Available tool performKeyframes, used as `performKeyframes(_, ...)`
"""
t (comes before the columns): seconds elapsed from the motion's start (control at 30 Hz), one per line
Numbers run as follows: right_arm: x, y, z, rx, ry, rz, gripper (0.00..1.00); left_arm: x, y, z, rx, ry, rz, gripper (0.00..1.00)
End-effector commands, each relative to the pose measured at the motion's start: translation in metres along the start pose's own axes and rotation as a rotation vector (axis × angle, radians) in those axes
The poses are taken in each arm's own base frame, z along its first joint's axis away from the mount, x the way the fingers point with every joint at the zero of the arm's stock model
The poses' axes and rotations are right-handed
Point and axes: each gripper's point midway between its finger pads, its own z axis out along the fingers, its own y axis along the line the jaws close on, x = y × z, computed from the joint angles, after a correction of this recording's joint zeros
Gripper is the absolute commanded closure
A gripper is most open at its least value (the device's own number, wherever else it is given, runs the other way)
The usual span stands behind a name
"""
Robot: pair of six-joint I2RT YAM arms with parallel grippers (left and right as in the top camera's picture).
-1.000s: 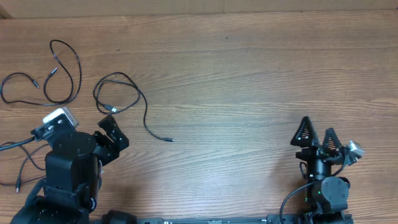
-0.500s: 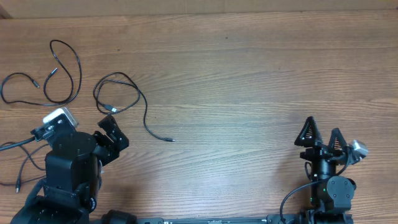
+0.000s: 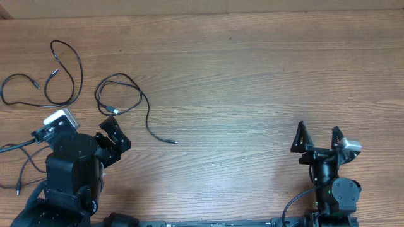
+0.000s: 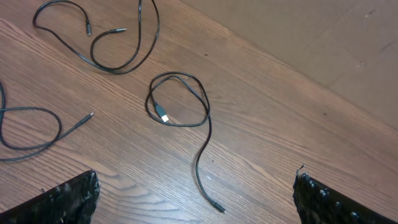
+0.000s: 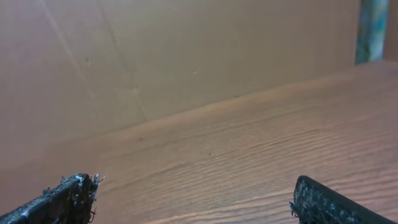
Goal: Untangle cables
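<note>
Cables (image 3: 146, 116): three separate loops ahead of left pincer (image 3: 115, 133), apparently untangled.
Both pincers: wide open, empty; right pincer (image 3: 317, 133) well away.

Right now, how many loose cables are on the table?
3. Long cable at far left; looped cable ahead of the left fingers; third cable beside the left arm, partly hidden by it.

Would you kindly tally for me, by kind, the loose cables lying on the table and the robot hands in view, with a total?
Thin black cables: 3
Robot hands: 2, the left hand and the right hand, both open and holding nothing
Total: 5
</note>
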Motion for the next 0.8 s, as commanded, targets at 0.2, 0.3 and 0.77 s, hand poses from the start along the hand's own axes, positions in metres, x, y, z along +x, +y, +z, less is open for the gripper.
performKeyframes(0.2, 0.0045, 0.0048, 0.0000, -0.033, 0.007, -0.166, 0.00, -0.0013, 0.0013, 0.0010, -0.012, -0.010, -0.005, 0.01)
performKeyframes(0.3, 0.0045, 0.0048, 0.0000, -0.033, 0.007, -0.187, 0.00, -0.0013, 0.0013, 0.0010, -0.012, -0.010, -0.005, 0.00)
performKeyframes(0.77, 0.0040, 0.0036, 0.0000, -0.026, 0.005, -0.219, 0.00, -0.0012, 0.0013, 0.0011, -0.012, -0.010, -0.005, 0.00)
